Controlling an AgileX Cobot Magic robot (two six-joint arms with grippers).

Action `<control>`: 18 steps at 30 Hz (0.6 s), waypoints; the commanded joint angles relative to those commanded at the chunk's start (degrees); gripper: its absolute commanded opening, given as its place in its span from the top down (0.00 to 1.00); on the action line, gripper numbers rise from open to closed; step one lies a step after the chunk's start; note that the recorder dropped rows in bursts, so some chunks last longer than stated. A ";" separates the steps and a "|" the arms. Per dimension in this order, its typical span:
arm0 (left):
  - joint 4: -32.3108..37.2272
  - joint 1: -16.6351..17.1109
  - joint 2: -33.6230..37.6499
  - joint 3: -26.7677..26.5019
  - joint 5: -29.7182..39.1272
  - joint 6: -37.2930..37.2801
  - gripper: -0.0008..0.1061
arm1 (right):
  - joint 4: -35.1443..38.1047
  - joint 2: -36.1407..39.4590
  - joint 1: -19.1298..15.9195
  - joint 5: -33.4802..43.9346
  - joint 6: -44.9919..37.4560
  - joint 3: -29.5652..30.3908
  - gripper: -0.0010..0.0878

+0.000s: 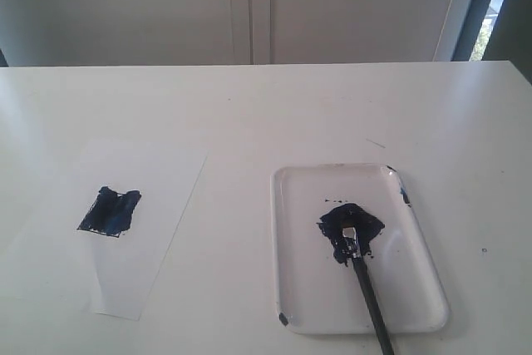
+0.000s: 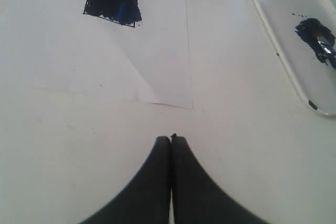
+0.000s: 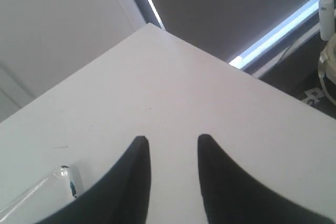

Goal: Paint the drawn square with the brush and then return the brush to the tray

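The drawn square (image 1: pixel 110 212) on the white paper sheet (image 1: pixel 158 205) is smeared dark blue; the left wrist view shows it too (image 2: pixel 112 1). The brush (image 1: pixel 366 284) lies in the white tray (image 1: pixel 424 288), bristles on the blue blot (image 1: pixel 349 226), black handle sticking out over the tray's near rim. Neither gripper shows in the exterior view. My left gripper (image 2: pixel 171 139) is shut and empty over bare table, short of the paper's near edge. My right gripper (image 3: pixel 170 142) is open and empty above the table, beside a corner of the tray (image 3: pixel 63 179).
The white table's (image 1: pixel 332 114) far edge runs along a pale wall. In the right wrist view a table corner (image 3: pixel 149 24) ends over a dark floor with cables. The left wrist view shows the tray (image 2: pixel 283 51) off to one side of the paper.
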 joint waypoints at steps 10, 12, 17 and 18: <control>3.19 0.00 0.00 0.97 -17.38 33.56 0.99 | -10.80 0.00 0.00 -14.03 -9.57 0.43 0.65; 5.30 0.00 0.00 4.36 -18.97 33.56 0.99 | -9.93 0.00 0.08 -10.62 -9.59 2.98 0.65; 3.92 0.00 0.00 7.82 -26.10 33.56 0.99 | -5.74 0.00 0.08 -11.98 -9.34 12.66 0.65; 3.80 0.00 0.00 7.82 -26.11 33.00 0.99 | -4.66 0.00 0.08 -10.61 -9.34 12.66 0.65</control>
